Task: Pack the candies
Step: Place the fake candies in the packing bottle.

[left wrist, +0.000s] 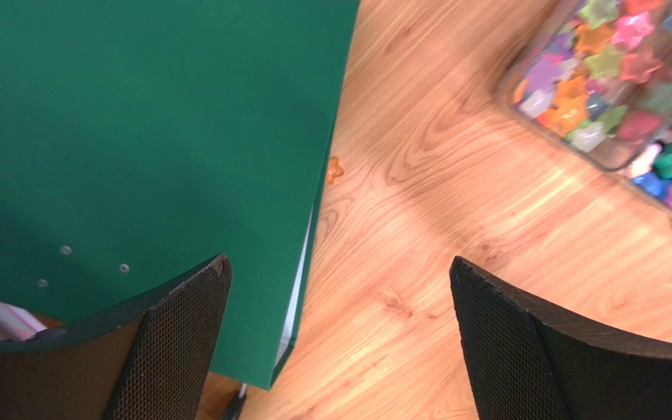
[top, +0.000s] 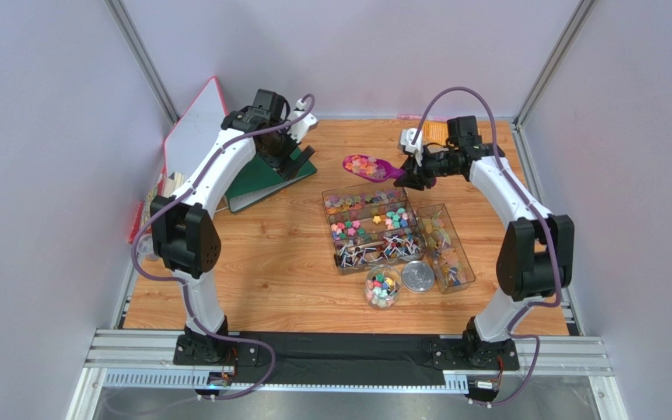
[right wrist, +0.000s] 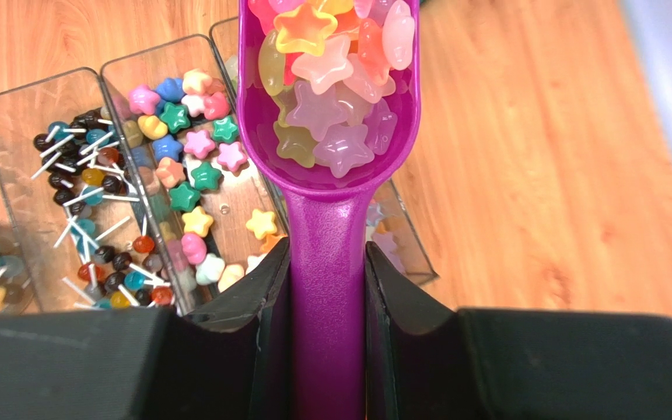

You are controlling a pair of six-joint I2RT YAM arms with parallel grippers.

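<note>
My right gripper is shut on the handle of the purple scoop, also seen in the top view. The scoop holds a heap of star-shaped candies above the far end of the clear trays. The trays hold star candies and small sweets on white sticks. A small round tub of mixed candies stands in front of the trays. My left gripper is open and empty over the wood beside a green folder. One orange candy lies loose by the folder's edge.
A round silver lid lies next to the tub. A further clear tray sits right of the main ones. A white board with red edge leans at the back left. An orange item lies at the back right.
</note>
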